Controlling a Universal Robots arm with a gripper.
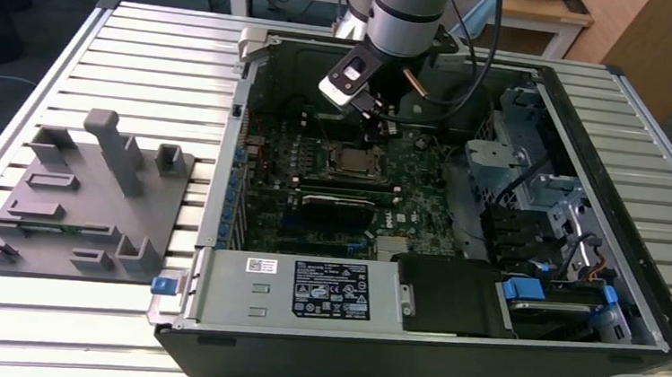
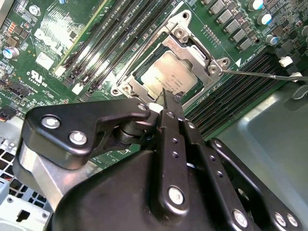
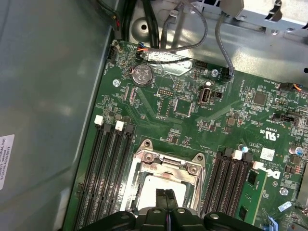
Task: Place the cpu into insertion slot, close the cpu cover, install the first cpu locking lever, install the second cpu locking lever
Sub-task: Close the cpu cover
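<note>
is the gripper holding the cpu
No, in the second wrist view the cpu lies flat in the insertion slot under the cpu cover.

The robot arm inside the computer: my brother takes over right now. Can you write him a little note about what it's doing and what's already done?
Gripper: shut, holding nothing, tips down at the edge of the cpu.
Cpu: lying flat in the insertion slot, so that step is done.
Cpu cover: looks lowered around the cpu, whose silver top shows through the cut-out.
Levers: one thin locking lever sticks out sideways from the socket and seems not hooked. I cannot make out the other.
Left: both levers, as far as the views show.
</note>
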